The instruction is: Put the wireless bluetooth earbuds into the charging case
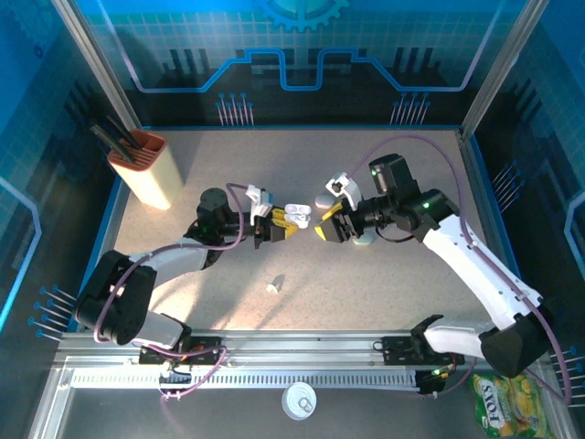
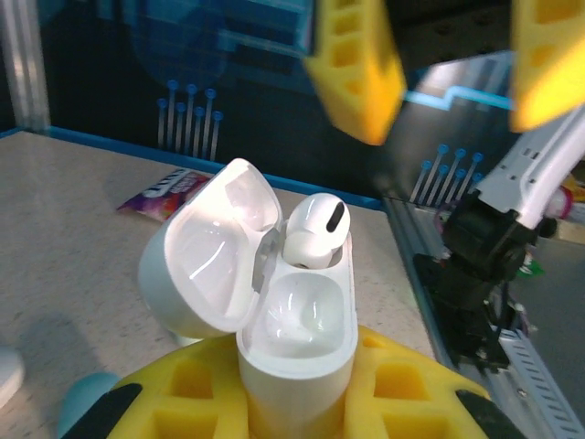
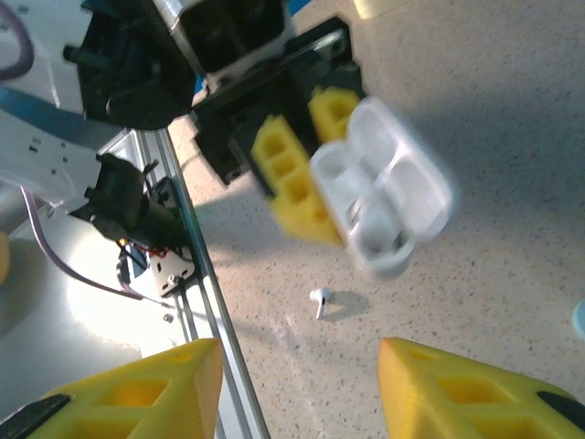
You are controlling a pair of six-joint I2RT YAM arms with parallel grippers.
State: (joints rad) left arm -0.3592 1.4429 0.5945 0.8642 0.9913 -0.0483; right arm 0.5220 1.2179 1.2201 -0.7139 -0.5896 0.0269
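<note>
While both arms reach in over the speckled worktop (image 1: 393, 293), they come almost face to face at its middle. The left arm (image 1: 155, 265) comes from the near left side and the white right arm (image 1: 475, 261) from the near right side. At the far left stands a tan holder (image 1: 146, 174) with an orange rim, and black tools stick up out of it. A yellow-green snack bag (image 1: 498, 407) lies at the near right corner, beside the base of the right arm.

The left jaws are closed narrow on the lower body of the charging case (image 2: 297, 338). This white case is held with its mouth up, and its lid (image 2: 215, 251) is swung open to one side. The right jaws stand apart just beside the case, and nothing is between their yellow fingers (image 3: 466, 393).

One earbud (image 2: 315, 229) sits in the farther well of the case, with its head above the rim. The well next to it looks bare. A second earbud (image 1: 275, 285) lies alone on the worktop, nearer to the arm bases and well apart from the case.
</note>
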